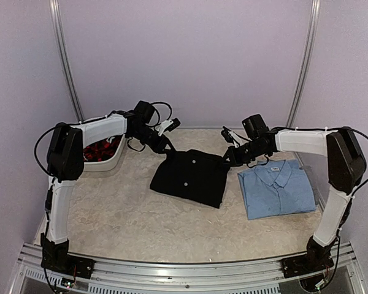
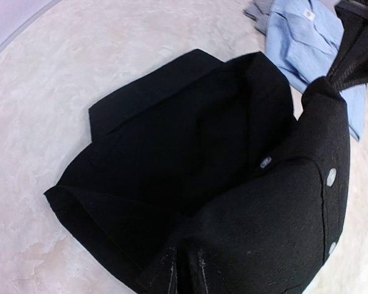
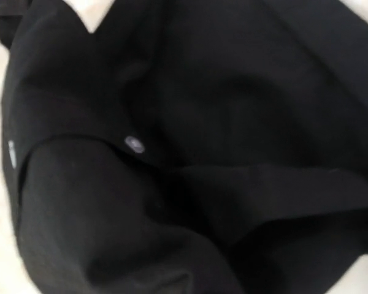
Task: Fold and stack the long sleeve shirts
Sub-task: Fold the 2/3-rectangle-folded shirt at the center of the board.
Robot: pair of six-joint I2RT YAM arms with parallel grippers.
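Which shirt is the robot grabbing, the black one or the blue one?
The black shirt, pinched at both far corners; the light blue shirt lies folded flat beside it.

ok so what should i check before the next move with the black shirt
1. left fingers pinching the black shirt at its far left corner: ok
2. right fingers pinching its far right corner: ok
3. black shirt lying flat: not ok, far edge lifted
4. blue shirt folded flat, ready as stack base: ok
5. black shirt on top of blue shirt: not ok, it lies beside it
6. layers under the black shirt smooth: cannot tell
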